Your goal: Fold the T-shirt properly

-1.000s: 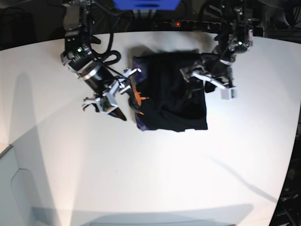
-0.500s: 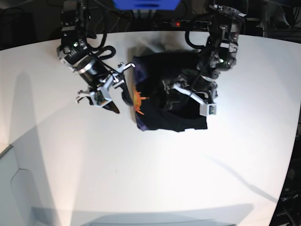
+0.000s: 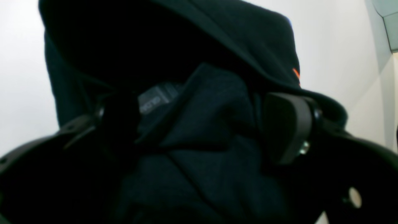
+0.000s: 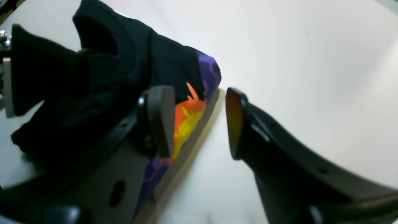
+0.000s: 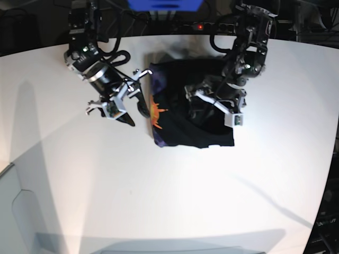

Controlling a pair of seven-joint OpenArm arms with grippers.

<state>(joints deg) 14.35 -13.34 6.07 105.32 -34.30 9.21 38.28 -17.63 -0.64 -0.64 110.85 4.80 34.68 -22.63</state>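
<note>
The large black short-sleeved cloth T-shirt [image 5: 190,106] lies folded into a rough square on the white round-edged table [image 5: 175,201], up near the far edge, between the 2 arms. Its orange-and-purple print [image 5: 156,111] shows along the edge that faces the right arm.

Over to the left gripper [image 5: 212,106]: it is raised over the shirt, not pressed into the fabric. In the left wrist view its 2 dark padded fingers [image 3: 287,127] stand well apart, with a raised bunch of black cloth between them. The pads are not pinching that cloth; the jaws are wide open. A loose fold of the shirt lies beneath the claw, and a small dark label [image 3: 154,99] peeks out beside the far finger.

Now the right gripper [image 5: 128,106]: jaws apart, holding nothing. It sits just beside the printed edge of the shirt, raised well over the table. In the right wrist view 1 finger [image 4: 158,121] stands in front of the orange print, the other over bare white tabletop, with open space between them.
</note>
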